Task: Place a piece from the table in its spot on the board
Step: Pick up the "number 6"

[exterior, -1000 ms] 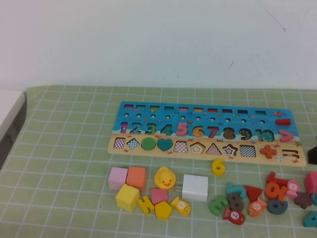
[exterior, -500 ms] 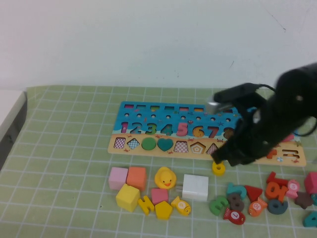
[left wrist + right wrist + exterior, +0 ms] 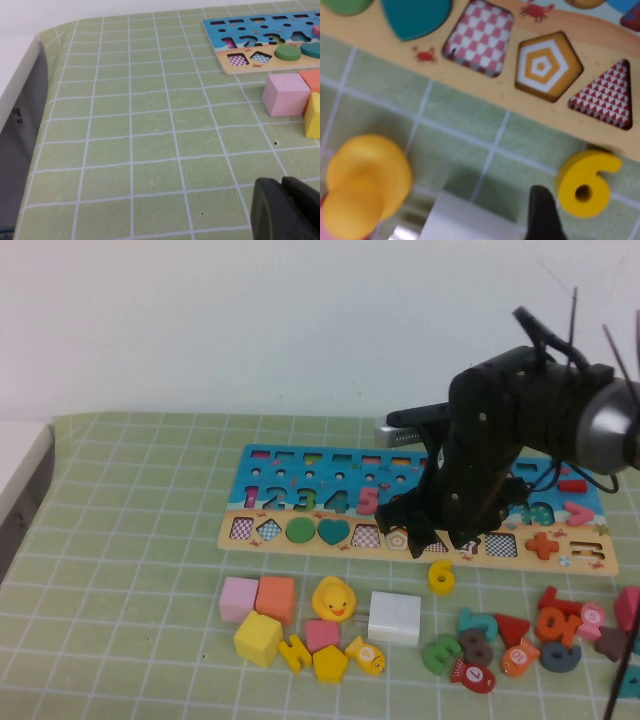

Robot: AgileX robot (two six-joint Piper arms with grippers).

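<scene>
Piece (image 3: 440,576): one flat yellow 6 on table (image 3: 130,540), below one board (image 3: 300,468). Right gripper (image 3: 445,540) hovers above it; left gripper (image 3: 287,210) higher over the mat. Right gripper is open, left closed.

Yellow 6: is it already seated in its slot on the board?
No. The yellow 6 lies on the green table just in front of the board, with the right end effector above it.
</scene>
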